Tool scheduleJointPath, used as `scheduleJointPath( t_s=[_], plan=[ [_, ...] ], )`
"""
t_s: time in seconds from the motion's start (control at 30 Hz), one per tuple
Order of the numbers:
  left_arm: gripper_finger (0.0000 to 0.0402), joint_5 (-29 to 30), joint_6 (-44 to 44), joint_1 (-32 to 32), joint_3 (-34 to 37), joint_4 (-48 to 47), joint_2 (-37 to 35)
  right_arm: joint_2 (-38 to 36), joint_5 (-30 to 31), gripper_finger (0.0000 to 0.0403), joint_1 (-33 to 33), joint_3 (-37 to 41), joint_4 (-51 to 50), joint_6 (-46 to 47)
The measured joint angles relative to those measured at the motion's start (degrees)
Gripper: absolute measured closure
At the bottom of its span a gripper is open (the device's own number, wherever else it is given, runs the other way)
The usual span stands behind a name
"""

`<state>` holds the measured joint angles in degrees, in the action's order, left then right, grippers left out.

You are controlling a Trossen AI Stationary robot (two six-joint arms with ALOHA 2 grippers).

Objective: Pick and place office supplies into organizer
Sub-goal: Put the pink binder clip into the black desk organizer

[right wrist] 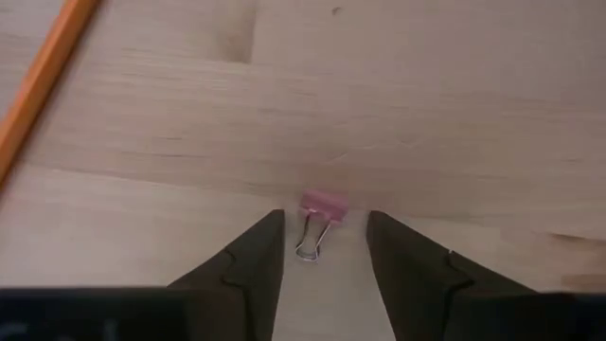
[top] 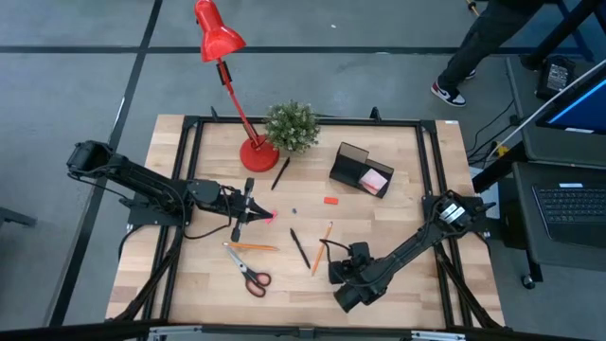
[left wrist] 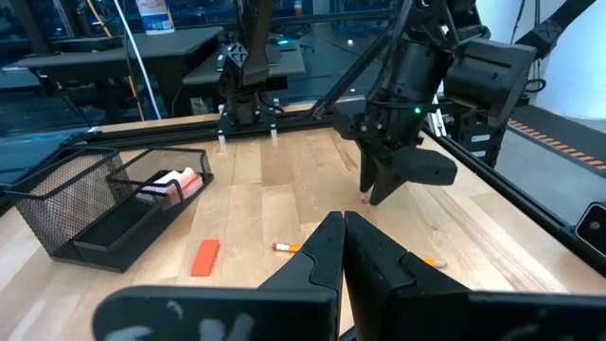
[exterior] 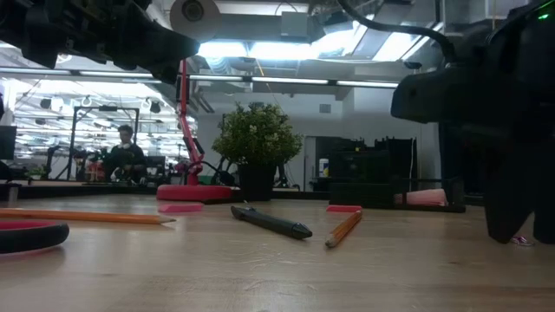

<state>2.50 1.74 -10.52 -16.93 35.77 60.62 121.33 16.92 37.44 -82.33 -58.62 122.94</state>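
Hovering low over the near part of the desk (top: 398, 294), the right gripper (right wrist: 324, 248) points down with its fingers (right wrist: 248, 256) spread, and a small pink binder clip (right wrist: 320, 216) lies on the wood between the tips, touched by neither. An orange pencil (right wrist: 43, 80) crosses the corner of the right wrist view, well apart from the clip.

The left gripper (top: 248, 210) hangs above the middle of the desk, left of centre, its fingers (left wrist: 327, 251) pressed together with nothing between them.

The organizer (top: 362, 170), a black mesh tray, sits toward the far right of the desk, right of the plant (top: 291, 126) and the red lamp (top: 232, 80). A pink pad (top: 374, 180) lies inside it. A red eraser (top: 330, 200) lies on the wood just in front of the organizer.

Near the middle lie a black pen (top: 299, 246) and that same pencil (top: 322, 248), side by side, close to the right gripper. Another pen (top: 280, 173) lies by the lamp's base. To the left, a second pencil (top: 254, 246) lies just behind the scissors (top: 250, 271).

A person (top: 473, 52) stands beyond the desk's far right corner.
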Motion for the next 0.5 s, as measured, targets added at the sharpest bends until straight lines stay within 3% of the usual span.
scheduleJointPath(
  t_s=[0.5],
  plan=[
    [0.0396, 0.01, 0.94, 0.01, 0.0, -0.02, 0.0, 0.25, -0.65, 0.0246, -1.59, 0.14, 0.32, 4.01]
  ],
)
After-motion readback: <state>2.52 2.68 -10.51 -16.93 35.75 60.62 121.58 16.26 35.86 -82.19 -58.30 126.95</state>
